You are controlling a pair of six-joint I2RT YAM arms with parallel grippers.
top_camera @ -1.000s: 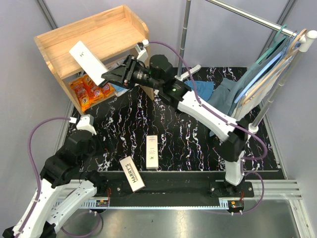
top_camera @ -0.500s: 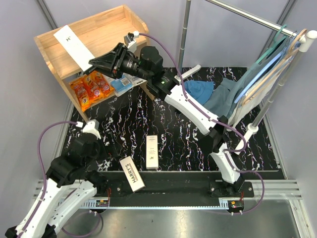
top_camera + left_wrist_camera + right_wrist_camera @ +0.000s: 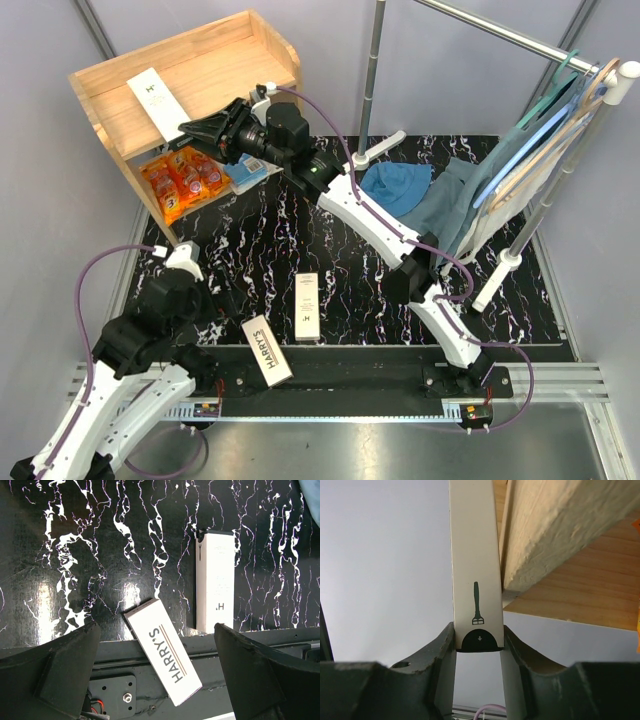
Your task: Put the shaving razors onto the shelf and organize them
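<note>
- Black marbled tabletop [image 3: 470,200], with the light-wood shelf [image 3: 215,60] standing at its far left corner.
- One long white Harry's box [image 3: 155,97] lies slanted over the shelf's top level. Its near dark end is pinched in the right gripper [image 3: 479,642], whose jaws are narrowed onto the box's sides. I cannot tell whether the box already touches the wood.
- On the lower level sit the orange packs [image 3: 180,180], crowded together at the front. A blue blister pack [image 3: 248,172] lies just beside them on the same level, half under the right arm.
- Two more white boxes wait near the front edge of the table. One lies straight [image 3: 307,305]. The other, with the brand name face up [image 3: 267,350], is angled and hangs over the edge onto the rail.
- Left gripper [image 3: 156,635] hovers above that pair with its jaws spread wide, holding nothing.
- My reading: roughly halfway. The orange packs look shelved and the first white box is about to be set down. It needs releasing and squaring up, then both table boxes need carrying over.
- Off to the right stands a metal clothes rack [image 3: 520,45], with blue cloths [image 3: 395,185] at its foot.
</note>
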